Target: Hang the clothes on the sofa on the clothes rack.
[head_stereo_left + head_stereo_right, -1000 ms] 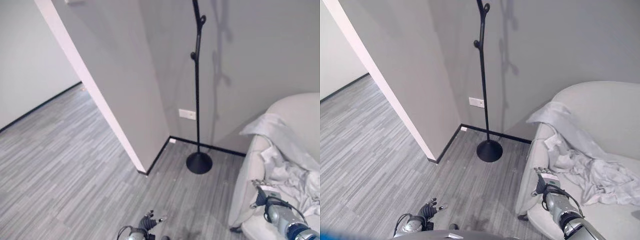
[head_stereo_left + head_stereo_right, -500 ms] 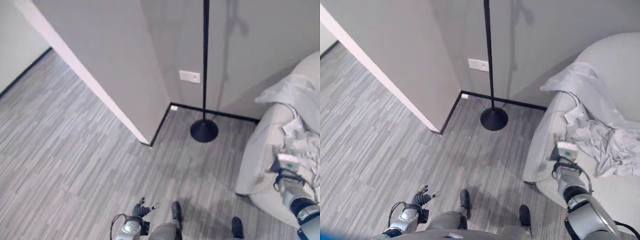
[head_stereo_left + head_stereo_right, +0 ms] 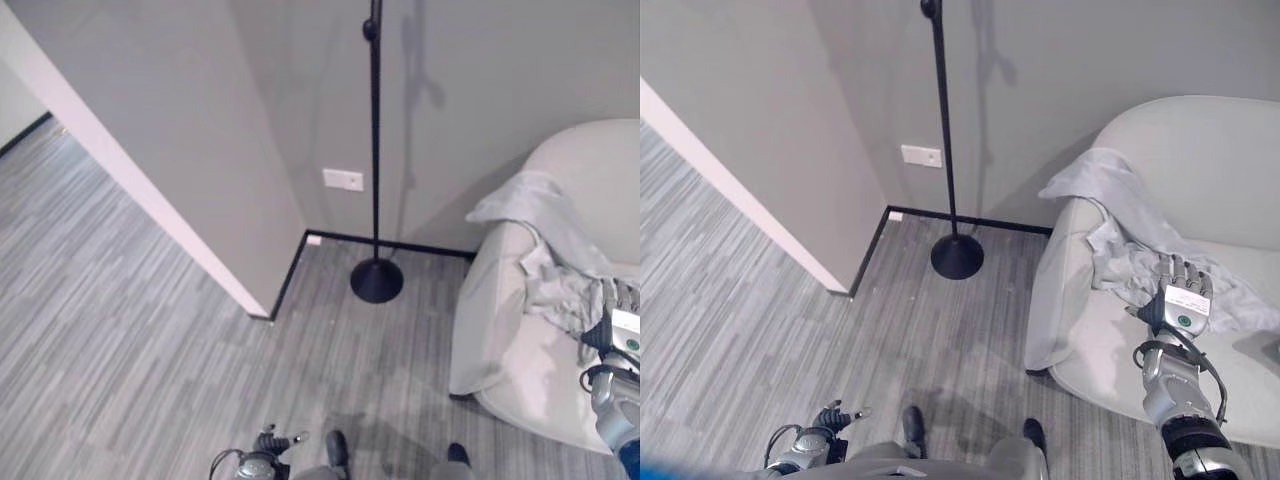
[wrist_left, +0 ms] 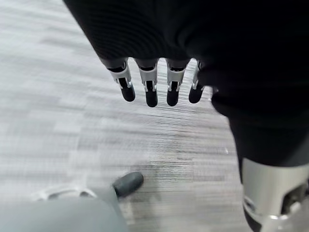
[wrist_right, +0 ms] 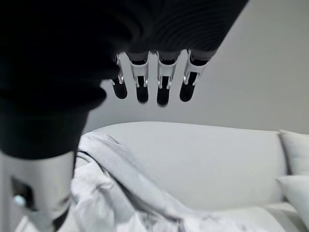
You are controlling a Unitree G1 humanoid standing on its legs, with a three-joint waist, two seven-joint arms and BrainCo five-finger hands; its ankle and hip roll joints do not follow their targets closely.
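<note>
Right hand (image 3: pixel 1176 300) hovers over the pale grey crumpled garment (image 3: pixel 1120 250) draped on the arm and seat of the light grey upholstered sofa (image 3: pixel 1200 160), fingers straight and apart, holding nothing. Left hand (image 3: pixel 825 420) hangs low over the grey wood-plank floor (image 3: pixel 120 330), fingers relaxed, empty. The tall black pole clothes rack (image 3: pixel 943 160) stands by the wall, near the sofa. Best move, judging by this: lower onto a thick fold and gather plenty of cloth before lifting. No readable writing; white wall socket plate (image 3: pixel 342 179) is blank.
</note>
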